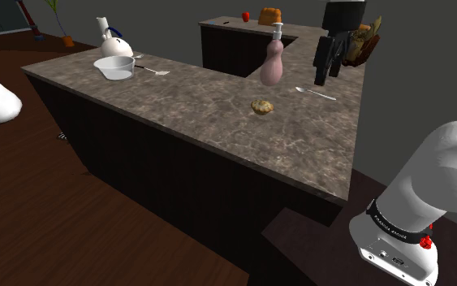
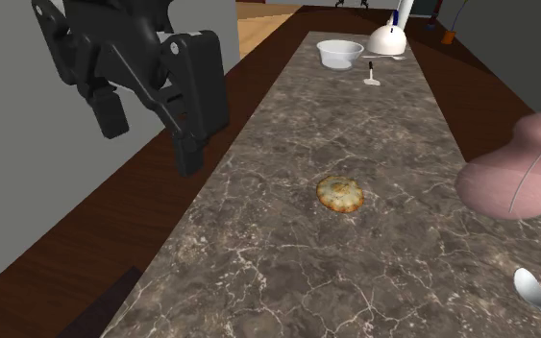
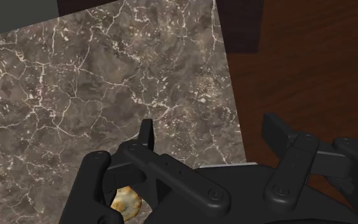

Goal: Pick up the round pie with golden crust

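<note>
The gripper (image 2: pixel 150 144) hangs in the air over the marbled countertop (image 1: pixel 218 114). Its two black fingers (image 2: pixel 190 146) stand well apart and have nothing between them.

The round pie (image 1: pixel 261 106) lies flat on the bare stone with its golden-brown crust up, touching nothing else. In the shoulder view it sits about midway along the counter, nearer the camera than the pink soap dispenser (image 1: pixel 273 61) and left of a metal spoon (image 1: pixel 316 93). The gripper hovers high up to the right of the pie, toward the counter's near edge and just right of the dispenser. In the second exterior view the pie (image 2: pixel 339 194) is in the middle of the counter. The gripper is high at that view's left, above the counter's left edge and well apart from the pie. In the wrist view part of the pie (image 3: pixel 125 202) shows behind the gripper's black linkage.

At the far left end of the counter in the shoulder view stand a clear bowl (image 1: pixel 114 67) and a white kettle (image 1: pixel 114 42), with a small utensil (image 1: pixel 155 71) just beside the bowl. On the back section of the counter are a loaf (image 1: pixel 269 15) and a red apple (image 1: pixel 246 15). The white arm (image 1: pixel 429 179) rises at the lower right.
</note>
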Available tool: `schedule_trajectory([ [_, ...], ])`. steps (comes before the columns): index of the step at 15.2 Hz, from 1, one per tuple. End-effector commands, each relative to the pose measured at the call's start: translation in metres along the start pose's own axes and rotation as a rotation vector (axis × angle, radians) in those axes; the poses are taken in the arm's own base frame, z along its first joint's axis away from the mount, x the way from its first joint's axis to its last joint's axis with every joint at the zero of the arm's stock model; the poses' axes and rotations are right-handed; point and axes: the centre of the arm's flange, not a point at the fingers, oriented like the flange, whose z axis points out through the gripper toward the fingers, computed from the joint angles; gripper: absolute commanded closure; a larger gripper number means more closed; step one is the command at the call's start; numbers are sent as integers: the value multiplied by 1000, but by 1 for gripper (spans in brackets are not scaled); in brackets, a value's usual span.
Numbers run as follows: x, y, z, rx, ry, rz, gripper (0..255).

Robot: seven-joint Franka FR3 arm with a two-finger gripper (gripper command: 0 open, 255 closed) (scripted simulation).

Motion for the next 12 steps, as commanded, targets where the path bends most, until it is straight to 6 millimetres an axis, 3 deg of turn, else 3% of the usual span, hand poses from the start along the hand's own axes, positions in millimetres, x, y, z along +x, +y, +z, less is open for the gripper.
schedule_trajectory([
  [1, 0, 0, 0, 0, 0, 0, 0],
  [12, 114, 133, 51, 301, -44, -35, 0],
])
